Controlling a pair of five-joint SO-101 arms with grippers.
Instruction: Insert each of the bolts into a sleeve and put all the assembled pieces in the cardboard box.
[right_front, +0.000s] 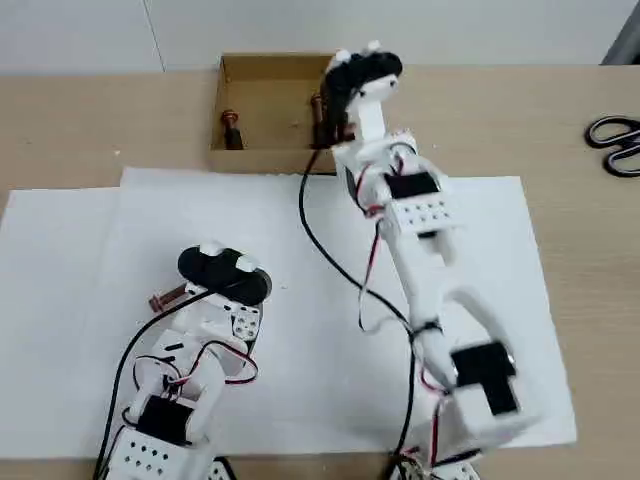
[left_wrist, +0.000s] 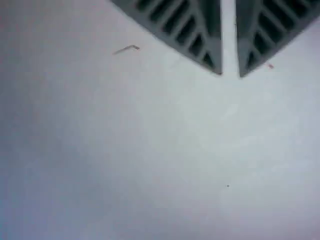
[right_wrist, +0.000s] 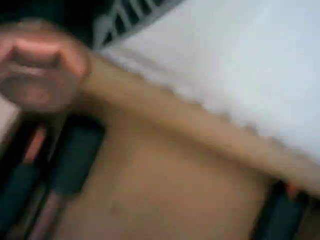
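The cardboard box (right_front: 262, 72) stands at the back of the table with an assembled bolt and sleeve (right_front: 232, 130) lying inside. My right gripper (right_front: 335, 112) hangs over the box's right side, shut on another copper-coloured assembled piece (right_front: 318, 112). Its round end (right_wrist: 37, 65) looms close in the right wrist view above the brown box floor (right_wrist: 160, 190). Dark pieces (right_wrist: 72, 155) lie on that floor. My left gripper (right_front: 215, 268) rests low over the white paper, its fingers (left_wrist: 200, 40) nearly together with nothing between them. A loose bolt (right_front: 170, 297) lies just beside it.
A large white paper sheet (right_front: 300, 250) covers the middle of the wooden table. Scissors (right_front: 615, 140) lie at the far right edge. The right arm's black cable (right_front: 320, 245) trails across the paper.
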